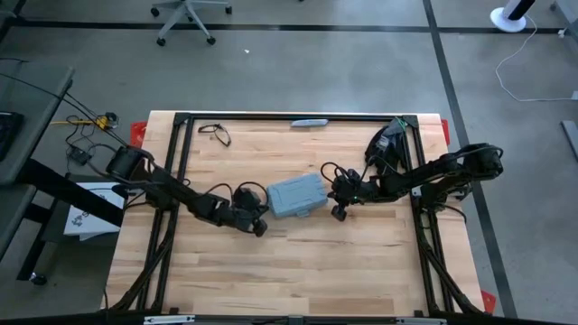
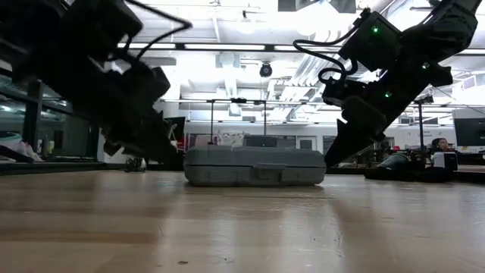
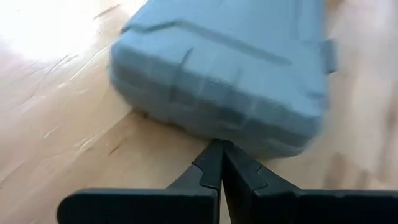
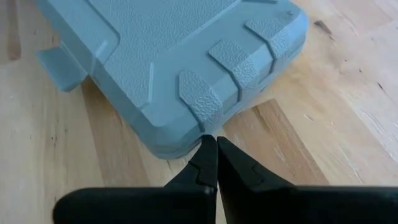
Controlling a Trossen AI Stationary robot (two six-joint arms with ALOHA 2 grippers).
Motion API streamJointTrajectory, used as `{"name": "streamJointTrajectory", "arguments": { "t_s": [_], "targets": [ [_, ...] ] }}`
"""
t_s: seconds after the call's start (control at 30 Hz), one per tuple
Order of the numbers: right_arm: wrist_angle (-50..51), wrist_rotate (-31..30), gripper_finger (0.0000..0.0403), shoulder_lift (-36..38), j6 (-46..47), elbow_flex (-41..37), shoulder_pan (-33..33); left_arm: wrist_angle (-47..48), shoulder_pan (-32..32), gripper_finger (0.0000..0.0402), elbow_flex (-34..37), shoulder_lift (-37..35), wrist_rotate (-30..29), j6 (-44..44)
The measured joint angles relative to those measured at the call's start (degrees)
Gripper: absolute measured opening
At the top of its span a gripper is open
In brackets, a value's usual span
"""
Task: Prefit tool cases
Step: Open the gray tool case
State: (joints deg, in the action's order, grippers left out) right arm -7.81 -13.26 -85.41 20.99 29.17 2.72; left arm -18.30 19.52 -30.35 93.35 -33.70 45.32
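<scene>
Tool case (image 1: 296,196), closed, lies flat on wooden table (image 1: 298,271); left gripper (image 3: 219,152) and right gripper (image 4: 216,144) touch opposite sides, fingers pressed together

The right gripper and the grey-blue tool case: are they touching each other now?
Cannot tell. In the right wrist view the shut right gripper has its tips at the tool case edge, but no view plainly shows contact or a gap.

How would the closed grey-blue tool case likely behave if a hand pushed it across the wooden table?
The tool case lies flat and low on the table, so it would probably slide, not tip. Its moulded shell looks rigid. The textured lid may offer some grip, though a corner push could spin it.
</scene>
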Motion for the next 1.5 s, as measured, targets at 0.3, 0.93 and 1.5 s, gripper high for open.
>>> {"name": "streamJointTrajectory", "arguments": {
  "t_s": [0.3,0.93,1.5],
  "targets": [
    [0.08,0.27,0.0,0.0,0.0,0.0,-0.02,-2.7,1.71,0.0,0.07,-1.7,0.22,-0.79],
    [-0.29,4.81,0.0,0.0,0.0,1.14,-0.02,1.78,1.69,0.0,0.15,-1.37,1.64,2.49],
    [-0.54,4.8,0.0,0.0,-0.02,1.14,-0.02,1.63,0.48,0.0,0.15,-1.33,0.16,2.58]
  ]
}}
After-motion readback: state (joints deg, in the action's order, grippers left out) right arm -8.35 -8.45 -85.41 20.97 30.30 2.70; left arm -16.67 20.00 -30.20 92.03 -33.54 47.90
